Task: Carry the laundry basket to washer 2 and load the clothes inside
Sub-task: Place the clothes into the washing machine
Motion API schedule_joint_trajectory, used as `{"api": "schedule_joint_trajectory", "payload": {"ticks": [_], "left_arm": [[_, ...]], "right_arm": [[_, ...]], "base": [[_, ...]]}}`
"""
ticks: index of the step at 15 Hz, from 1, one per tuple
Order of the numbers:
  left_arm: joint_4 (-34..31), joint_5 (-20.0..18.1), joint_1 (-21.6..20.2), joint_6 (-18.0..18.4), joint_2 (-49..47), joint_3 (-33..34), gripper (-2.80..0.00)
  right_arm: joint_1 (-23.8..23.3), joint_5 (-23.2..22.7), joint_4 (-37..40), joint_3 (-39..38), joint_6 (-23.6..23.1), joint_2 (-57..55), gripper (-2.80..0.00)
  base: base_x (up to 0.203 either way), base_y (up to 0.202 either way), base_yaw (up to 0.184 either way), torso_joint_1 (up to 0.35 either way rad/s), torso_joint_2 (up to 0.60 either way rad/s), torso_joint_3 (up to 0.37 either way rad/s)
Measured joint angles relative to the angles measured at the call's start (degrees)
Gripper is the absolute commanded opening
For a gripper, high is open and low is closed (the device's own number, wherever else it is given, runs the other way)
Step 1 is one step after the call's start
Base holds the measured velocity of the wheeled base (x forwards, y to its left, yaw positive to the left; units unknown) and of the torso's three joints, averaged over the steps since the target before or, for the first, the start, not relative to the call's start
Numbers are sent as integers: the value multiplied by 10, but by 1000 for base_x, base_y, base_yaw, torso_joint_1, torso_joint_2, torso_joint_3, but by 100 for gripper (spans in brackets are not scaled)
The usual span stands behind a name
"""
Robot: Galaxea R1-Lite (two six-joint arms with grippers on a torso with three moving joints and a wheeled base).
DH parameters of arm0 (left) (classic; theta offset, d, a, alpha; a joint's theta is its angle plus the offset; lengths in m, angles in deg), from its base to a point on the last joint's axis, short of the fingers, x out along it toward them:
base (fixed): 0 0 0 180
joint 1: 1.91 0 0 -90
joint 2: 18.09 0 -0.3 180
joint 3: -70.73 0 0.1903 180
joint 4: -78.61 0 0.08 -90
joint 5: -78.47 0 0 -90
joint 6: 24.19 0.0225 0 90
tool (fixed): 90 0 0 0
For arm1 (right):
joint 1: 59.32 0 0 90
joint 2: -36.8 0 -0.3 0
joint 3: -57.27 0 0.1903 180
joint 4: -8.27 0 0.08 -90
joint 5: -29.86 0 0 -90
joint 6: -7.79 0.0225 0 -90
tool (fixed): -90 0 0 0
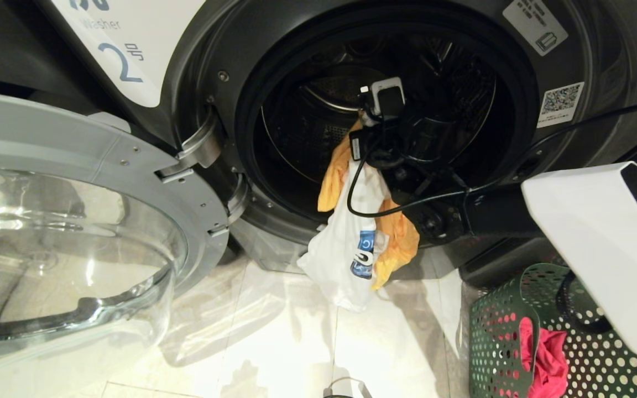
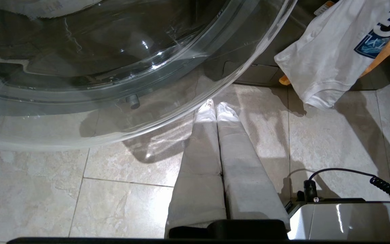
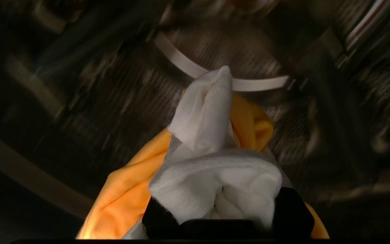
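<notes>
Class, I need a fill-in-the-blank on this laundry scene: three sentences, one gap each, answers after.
1. The right gripper holds a white garment and a ____ one at the drum mouth.
2. The dark grey front-loading washer carries the number ____.
3. A red garment lies in the dark green perforated plastic ____.

Answers: yellow-orange; 2; basket

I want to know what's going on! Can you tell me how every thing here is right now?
washer 2: door open
white garment: held, hanging at the opening
yellow-orange garment: held too
red garment: in laundry basket
right gripper: shut on both garments
left gripper: shut, empty
</notes>
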State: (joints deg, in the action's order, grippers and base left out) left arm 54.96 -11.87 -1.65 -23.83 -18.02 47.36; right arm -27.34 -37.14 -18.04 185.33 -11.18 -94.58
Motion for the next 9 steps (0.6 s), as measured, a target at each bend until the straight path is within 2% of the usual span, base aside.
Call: {"api": "schedule_joint_trajectory", "payload": {"ticks": [2, 3, 6, 7, 9], "left_arm": [[0, 0, 0, 0, 0, 0, -280], [0, 0, 0, 0, 0, 0, -280], [0, 0, 0, 0, 0, 0, -280], [0, 0, 0, 0, 0, 0, -280], [0, 0, 0, 0, 0, 0, -280]], "right_arm": [[-7, -2, -40, 68, -44, -45, -280], [-11, -19, -75, 79, -75, -61, -280], [-19, -134, -169, 88, -171, -85, -280], [-21, -164, -181, 89, -190, -85, -280], [-25, -177, -187, 90, -193, -78, -280]], "base": [[0, 0, 0, 0, 0, 0], [0, 0, 0, 0, 0, 0], [0, 0, 0, 0, 0, 0], [0, 0, 0, 0, 0, 0], [0, 0, 0, 0, 0, 0]]}}
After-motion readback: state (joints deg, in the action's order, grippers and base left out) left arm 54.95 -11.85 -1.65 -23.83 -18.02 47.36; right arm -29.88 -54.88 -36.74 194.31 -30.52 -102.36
